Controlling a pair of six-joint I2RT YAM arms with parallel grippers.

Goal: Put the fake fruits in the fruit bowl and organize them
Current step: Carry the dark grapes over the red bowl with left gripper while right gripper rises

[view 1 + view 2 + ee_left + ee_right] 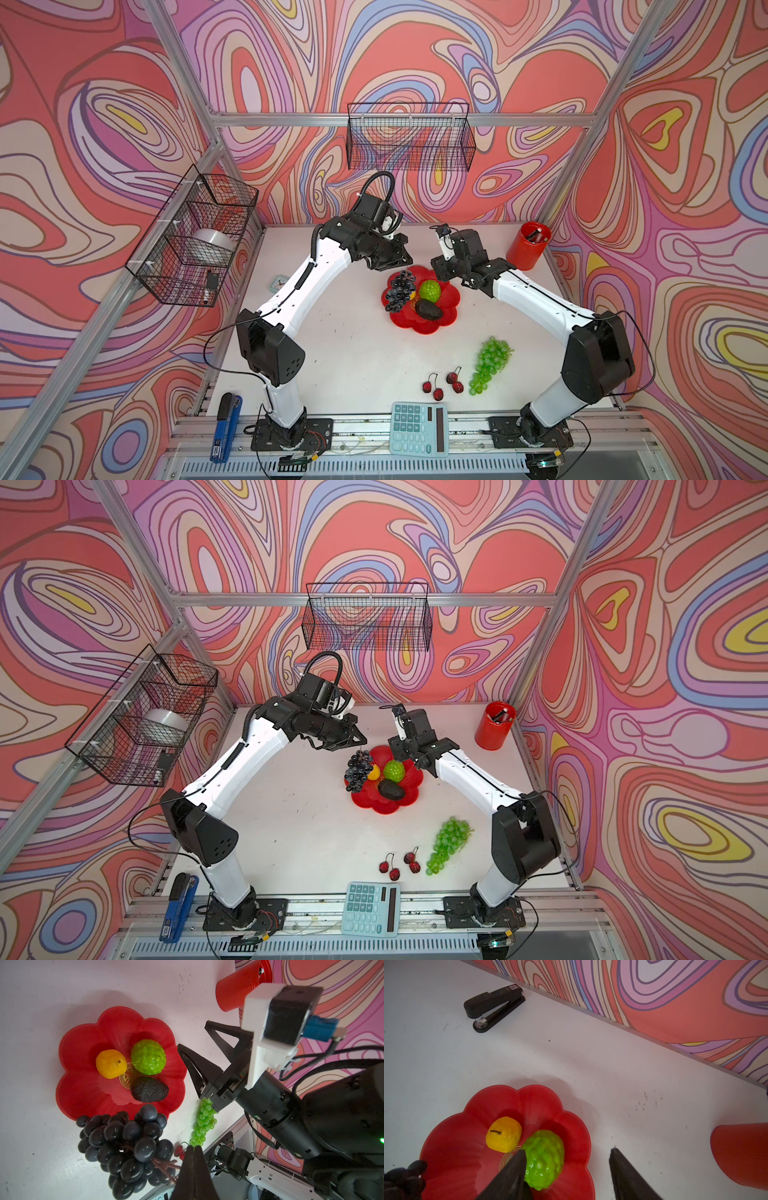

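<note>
Left gripper (pixel 194 1148) first: its jaws are pinched tight on the brown stem of the dark purple grape bunch (pixel 124 1142). The bunch dangles right below them at the edge of the fruit bowl (pixel 83 1088), and I can't tell whether it touches the rim. Over to the right gripper (pixel 568 1150): jaws spread wide with nothing between them, one finger just in front of the bumpy lime-green ball (pixel 544 1159), the other out over bare desk (pixel 591 1053) past the rim. Just past the ball sits the small yellow fruit (pixel 503 1134), with the dark avocado (pixel 149 1089) alongside. All three crowd a gold emblem (pixel 125 1080) that gives no readable letters. Farther out, a red cup (pixel 528 245) stands beside the right arm. A black stapler (pixel 494 1006) lies beyond the bowl, its white label too blurred to read. Well away from both jaws, back toward the arm bases, the green grape bunch (pixel 490 365) and the small red stemmed berries (pixel 453 379) lie on the desk. Last come a teal calculator (pixel 419 430) and a blue stapler (pixel 226 428), their markings too small to read.
</note>
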